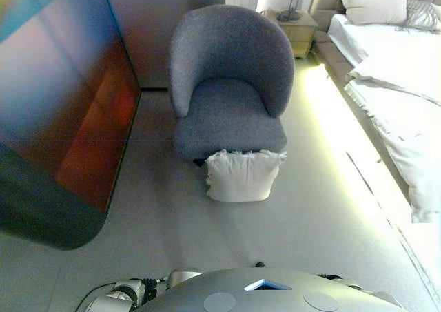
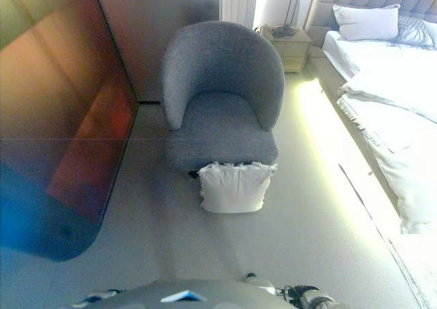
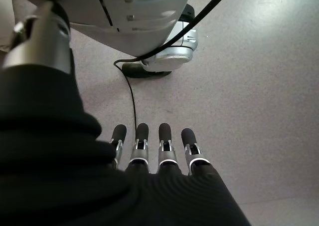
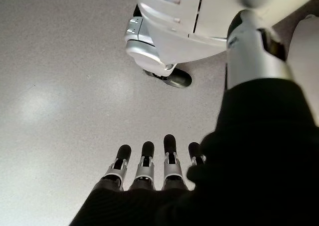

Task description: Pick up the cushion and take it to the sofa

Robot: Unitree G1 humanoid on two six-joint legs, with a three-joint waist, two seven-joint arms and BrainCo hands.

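Observation:
A white cushion (image 1: 242,175) with a frilled top edge stands on the floor, leaning against the front of a grey round-backed armchair (image 1: 229,85). It also shows in the right eye view (image 2: 234,187). My left hand (image 3: 154,151) hangs at my side over bare floor, fingers straight and holding nothing. My right hand (image 4: 154,166) hangs the same way on the other side, fingers straight and empty. Both hands are far from the cushion.
A large dark panel (image 1: 58,112) stands along the left. A bed (image 1: 393,78) with white bedding and pillows fills the right, with a lit strip along its base. A bedside table (image 1: 295,29) with a lamp stands behind the armchair. Grey floor (image 1: 172,229) lies before me.

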